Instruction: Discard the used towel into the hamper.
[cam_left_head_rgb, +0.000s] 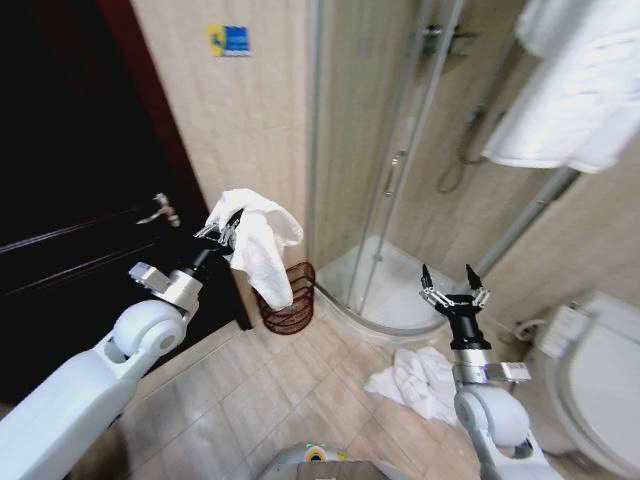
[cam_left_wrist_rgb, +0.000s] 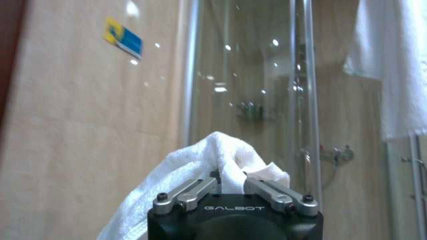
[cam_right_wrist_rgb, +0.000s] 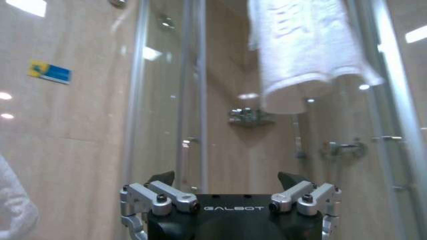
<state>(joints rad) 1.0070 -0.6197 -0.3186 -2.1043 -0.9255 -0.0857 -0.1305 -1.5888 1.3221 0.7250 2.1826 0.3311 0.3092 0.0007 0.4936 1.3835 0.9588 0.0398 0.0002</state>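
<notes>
Left hand (cam_left_head_rgb: 232, 229) gripping white towel (cam_left_head_rgb: 262, 247) above reddish-brown lattice hamper (cam_left_head_rgb: 291, 298).

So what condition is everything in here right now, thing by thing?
Left end effector: shut on the towel.
Towel: held up, hanging above the hamper.
Hamper: upright on the floor.
Right end effector: open, holding nothing.
Second towel: crumpled on the floor.
Dark door: closed.
</notes>
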